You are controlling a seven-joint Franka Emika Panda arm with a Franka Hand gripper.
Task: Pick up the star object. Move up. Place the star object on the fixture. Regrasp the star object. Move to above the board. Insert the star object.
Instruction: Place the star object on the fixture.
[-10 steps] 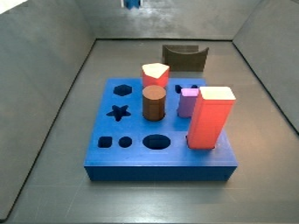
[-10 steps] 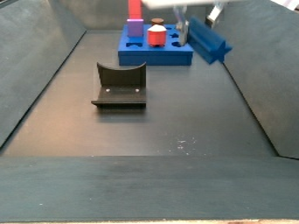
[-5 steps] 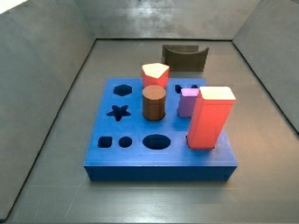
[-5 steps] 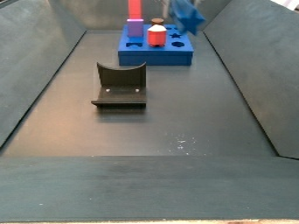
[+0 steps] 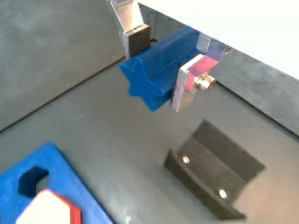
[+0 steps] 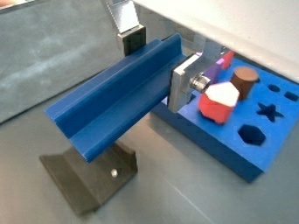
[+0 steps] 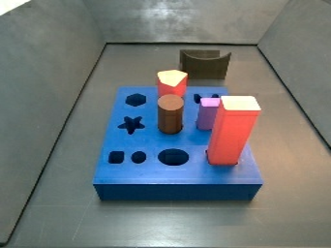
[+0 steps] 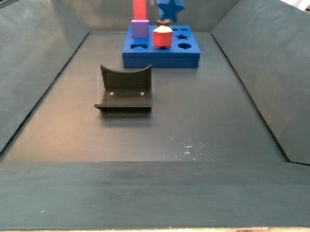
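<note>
Grey walls are enclosing a dark bench (image 8: 158, 136) on which the blue board (image 7: 175, 160) and the fixture (image 8: 125, 89) are standing well apart. The gripper (image 5: 163, 63) is being held high above the floor, clamped on the star object (image 6: 117, 109), a long blue bar with a star-shaped cross-section, which is being carried between the silver fingers (image 6: 184, 80). In a side view the star object (image 8: 172, 9) is being shown at the top edge, roughly above the board (image 8: 160, 50). The grasp is being kept near one end, probably so that the bar can be set on the fixture before it goes into the star-shaped hole (image 7: 131, 123), which is lying open. Carrying the star object to the fixture is being judged as the step in hand; the insertion is not yet done.
</note>
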